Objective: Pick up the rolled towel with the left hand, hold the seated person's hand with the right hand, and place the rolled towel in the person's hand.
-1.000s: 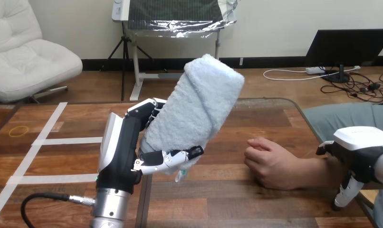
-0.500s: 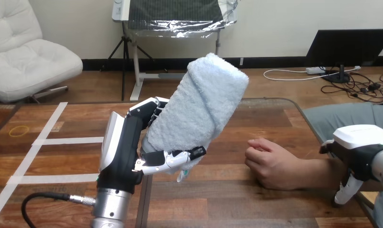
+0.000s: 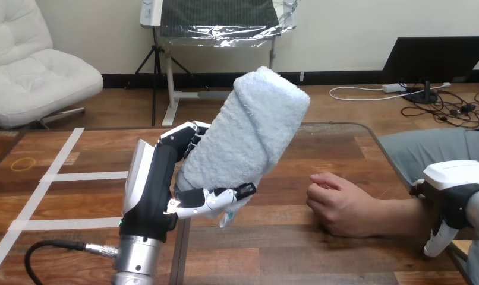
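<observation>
My left hand (image 3: 154,190) is raised above the table's middle, its fingers and thumb curled round the rolled towel (image 3: 246,136), a pale blue roll that stands tilted to the upper right. The person's hand (image 3: 338,202) rests on the wood to the right of it, loosely closed, knuckles up. My right hand (image 3: 454,196) hangs at the right edge over the person's forearm, back turned up, one finger pointing down beside the arm. I see no grip on the forearm.
White tape lines (image 3: 53,178) cross the wooden table (image 3: 284,249) at the left. The table's right edge runs just past the person's forearm.
My right hand has slid to the right and slightly down along the person's forearm. The towel tipped a little further to the right. The person's hand stayed still.
</observation>
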